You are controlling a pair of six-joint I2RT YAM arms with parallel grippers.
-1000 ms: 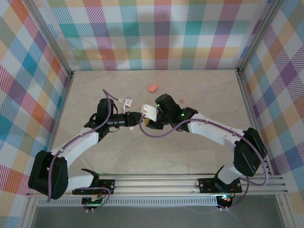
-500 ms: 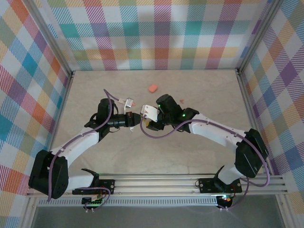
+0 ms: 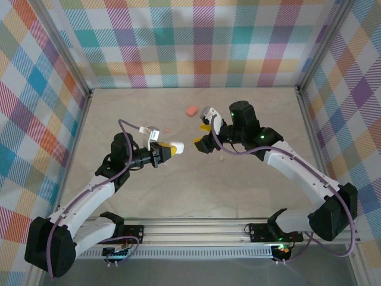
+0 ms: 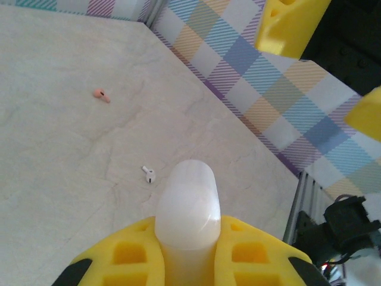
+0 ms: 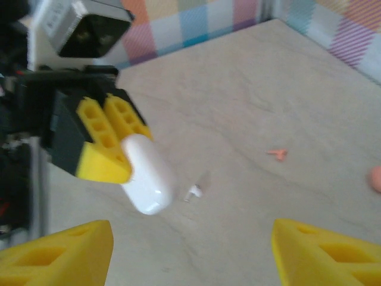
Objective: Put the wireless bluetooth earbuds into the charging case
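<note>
1. The left gripper's fingers clamp one white case, held off the table. The right gripper's fingers are spread wide, holding nothing.
2. Bare tabletop surrounds both, and the checked walls stand well apart.
3. Lying loose are two white earbuds, two pink earbuds and one pink case.
4. Both arms bend inward, their grippers facing each other but apart.
</note>
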